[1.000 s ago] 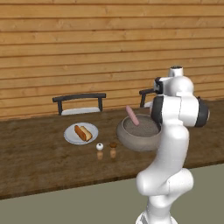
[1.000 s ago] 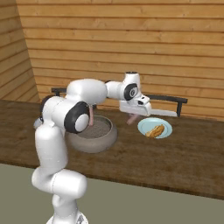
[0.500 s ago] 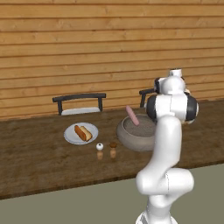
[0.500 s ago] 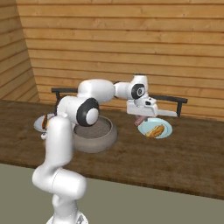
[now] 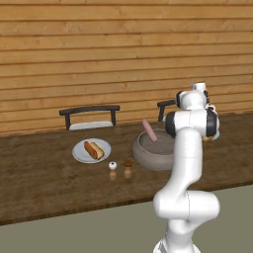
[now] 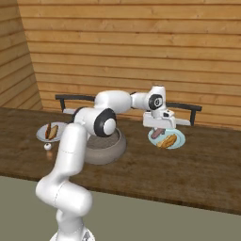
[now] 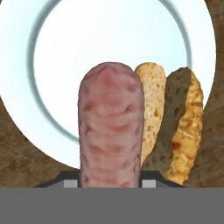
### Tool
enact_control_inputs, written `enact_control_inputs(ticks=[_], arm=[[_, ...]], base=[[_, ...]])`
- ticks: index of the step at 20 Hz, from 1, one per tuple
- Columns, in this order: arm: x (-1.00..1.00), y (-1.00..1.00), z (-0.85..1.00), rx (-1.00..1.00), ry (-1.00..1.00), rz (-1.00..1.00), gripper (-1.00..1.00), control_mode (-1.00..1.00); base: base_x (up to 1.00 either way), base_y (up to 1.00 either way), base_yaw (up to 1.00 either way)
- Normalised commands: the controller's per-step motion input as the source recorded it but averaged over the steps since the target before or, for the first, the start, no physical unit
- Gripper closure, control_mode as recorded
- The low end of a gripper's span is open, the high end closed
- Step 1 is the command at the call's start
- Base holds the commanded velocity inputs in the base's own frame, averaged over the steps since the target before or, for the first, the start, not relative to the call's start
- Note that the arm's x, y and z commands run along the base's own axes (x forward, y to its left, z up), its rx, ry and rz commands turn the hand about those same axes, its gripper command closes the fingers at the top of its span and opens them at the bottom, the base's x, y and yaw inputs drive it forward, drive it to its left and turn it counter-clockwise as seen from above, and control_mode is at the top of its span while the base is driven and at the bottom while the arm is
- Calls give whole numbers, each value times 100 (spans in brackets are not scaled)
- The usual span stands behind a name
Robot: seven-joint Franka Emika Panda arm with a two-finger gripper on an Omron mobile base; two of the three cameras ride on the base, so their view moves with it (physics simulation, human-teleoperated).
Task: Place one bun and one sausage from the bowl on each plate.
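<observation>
The claw is clenched on a sausage, which hangs lengthwise from it over the pale blue-green plate. In the hand view the sausage points down at the plate's white middle, with a bun lying on the plate just beside where it would land. The sausage looks to be above the plate and apart from it, though how close it is cannot be told.

So the blue-green plate has its bun and, by my reading, only lacks the sausage that is being brought to it. Lowering and letting go is the step in hand.

Further out, the speckled grey bowl sits in the middle of the wooden surface, and another sausage leans up out of it against the rim. Beyond the bowl, the pale grey-white plate carries only a bun, so that plate still lacks its sausage. Two small shakers stand between that plate and the bowl.

Judging by this, the task is partly done: one plate one drop away, the other still lacking the sausage from the bowl.
</observation>
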Motion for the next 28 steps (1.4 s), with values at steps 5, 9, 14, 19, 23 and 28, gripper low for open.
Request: enact_control_inputs(ticks=[5, 9, 14, 19, 23, 28], arm=[[4, 2, -5, 1, -1, 0, 100, -100], [-3, 4, -11, 0, 0, 0, 100, -100], [-15, 9, -29, 0, -1, 0, 100, -100], [-3, 14, -3, 0, -3, 0, 100, -100], [0, 23, -6, 0, 0, 0, 100, -100], [0, 3, -11, 0, 0, 0, 100, -100]], base=[[0, 0, 0], [0, 0, 0], [0, 0, 0], [0, 0, 0], [0, 0, 0], [0, 0, 0]])
